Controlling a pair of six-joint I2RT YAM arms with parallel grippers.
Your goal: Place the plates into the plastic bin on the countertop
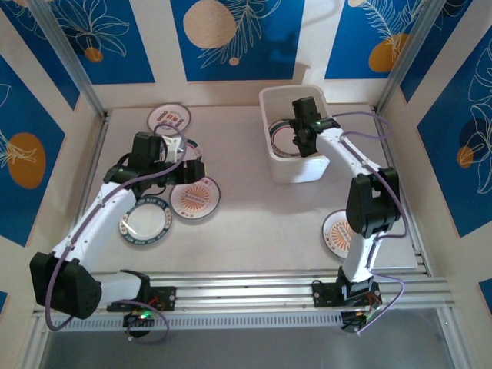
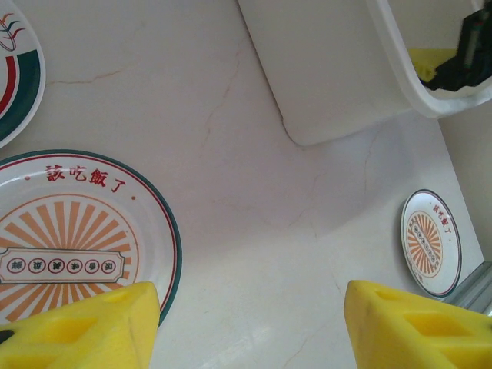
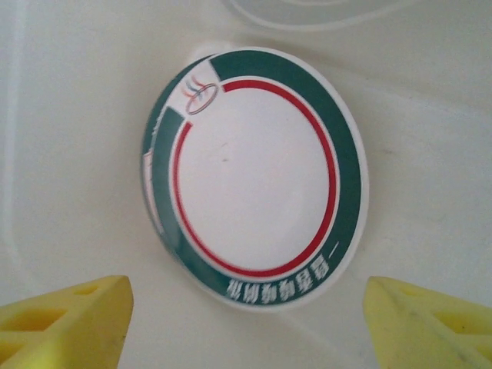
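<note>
Yellow-padded and empty, our left gripper (image 2: 246,338) hangs with fingers spread over the countertop (image 2: 254,192), an orange sunburst plate (image 2: 69,246) just beside one pad and a second sunburst plate (image 2: 432,242) lying well apart near the aluminium rail (image 2: 473,284). Farther back, our right gripper (image 3: 246,330) is spread wide inside the plastic bin (image 3: 430,154), gripping nothing, and we see a green-and-red-rimmed plate (image 3: 254,177) lying on the bin's floor below it, clear of both pads.

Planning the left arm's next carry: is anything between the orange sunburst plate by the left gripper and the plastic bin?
Nothing visible on the surface: bare countertop separates the orange sunburst plate from the plastic bin. The right gripper hangs open over the bin's opening.
</note>
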